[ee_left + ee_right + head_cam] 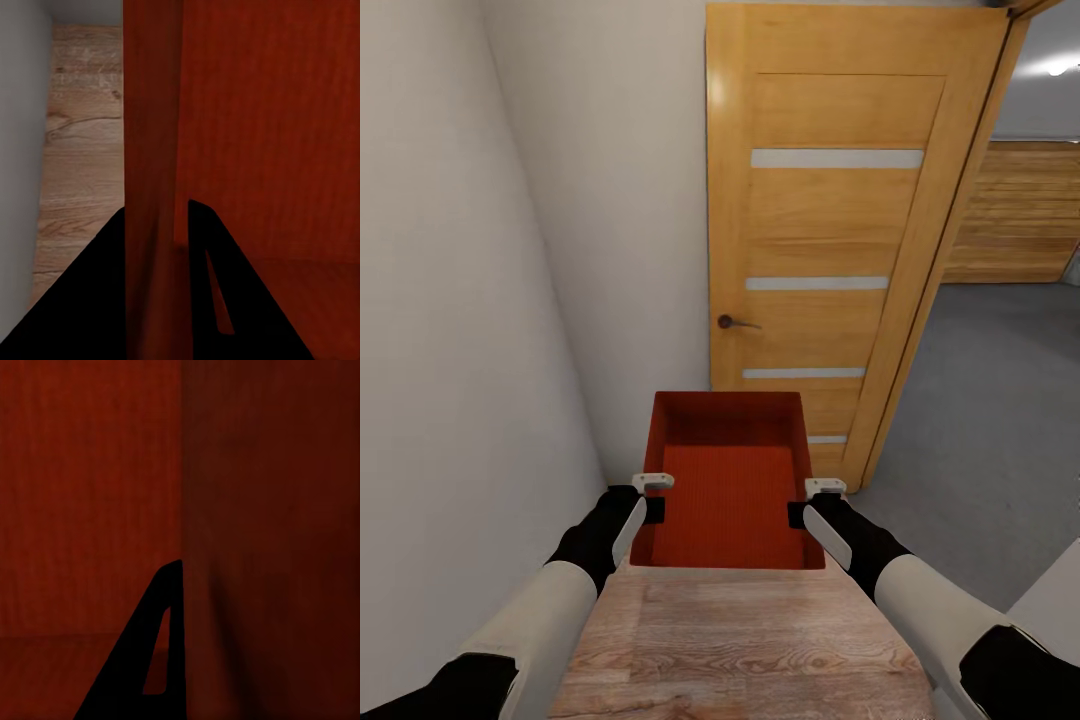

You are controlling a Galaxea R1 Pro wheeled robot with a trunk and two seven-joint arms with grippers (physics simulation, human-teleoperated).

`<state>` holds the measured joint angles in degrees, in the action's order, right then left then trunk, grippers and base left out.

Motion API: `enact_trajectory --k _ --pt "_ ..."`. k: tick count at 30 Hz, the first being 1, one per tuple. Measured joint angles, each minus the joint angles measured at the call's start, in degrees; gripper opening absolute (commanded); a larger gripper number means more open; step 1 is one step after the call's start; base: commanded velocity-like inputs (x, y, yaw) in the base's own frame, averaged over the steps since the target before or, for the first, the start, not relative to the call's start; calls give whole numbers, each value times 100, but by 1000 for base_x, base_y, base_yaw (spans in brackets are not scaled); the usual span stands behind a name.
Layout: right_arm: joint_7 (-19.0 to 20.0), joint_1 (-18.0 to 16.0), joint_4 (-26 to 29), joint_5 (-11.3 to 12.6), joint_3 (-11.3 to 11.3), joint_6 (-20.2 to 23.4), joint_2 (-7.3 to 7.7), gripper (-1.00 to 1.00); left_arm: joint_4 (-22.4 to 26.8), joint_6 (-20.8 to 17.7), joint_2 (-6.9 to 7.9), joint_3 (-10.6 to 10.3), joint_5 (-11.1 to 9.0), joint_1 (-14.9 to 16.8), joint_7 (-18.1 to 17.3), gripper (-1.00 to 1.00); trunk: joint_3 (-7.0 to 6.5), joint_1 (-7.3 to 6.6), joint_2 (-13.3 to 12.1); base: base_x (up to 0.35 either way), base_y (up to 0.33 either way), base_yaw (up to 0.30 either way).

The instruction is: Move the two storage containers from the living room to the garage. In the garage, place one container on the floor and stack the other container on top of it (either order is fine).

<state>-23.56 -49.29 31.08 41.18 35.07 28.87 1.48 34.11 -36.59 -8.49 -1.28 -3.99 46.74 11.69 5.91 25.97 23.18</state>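
Ahead of your chest, by the open wooden door (830, 240), both grippers clamp one storage container (728, 480): left gripper (652, 496) on its left wall, right gripper (812, 500) opposite. Your left wrist view alone shows fingers (217, 277) straddling the wall above plank flooring (79, 157).

The storage container (728, 480) hides the floor beneath it and the foot of the wood-panelled door (830, 250) behind its far wall; the door's top edge is cut by the head view's upper border, and the room past the doorway shows as a narrow strip (grey floor (980, 420), a wooden wall, one ceiling light) cut off at the right edge; both arms leave the picture at the bottom corners. In the right wrist view one finger (142, 660) of the right claw (806, 512) shows and the other is behind the container wall (255, 540); in the left wrist view the left claw (157, 285) straddles the wall, its fingers' bases cut by the lower edge.
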Motion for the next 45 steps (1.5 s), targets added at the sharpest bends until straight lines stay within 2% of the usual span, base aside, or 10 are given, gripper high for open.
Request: enact_trajectory --k 34,45 --pt "0 0 6 -3 -2 -3 1 -100 8 0 -2 4 13 0 -5 -100 0 0 0 1 0 -275" --pt "-6 1 8 2 -7 16 -1 -100 9 -21 -1 11 24 1 -13 -100 0 -3 1 203 136 -31"
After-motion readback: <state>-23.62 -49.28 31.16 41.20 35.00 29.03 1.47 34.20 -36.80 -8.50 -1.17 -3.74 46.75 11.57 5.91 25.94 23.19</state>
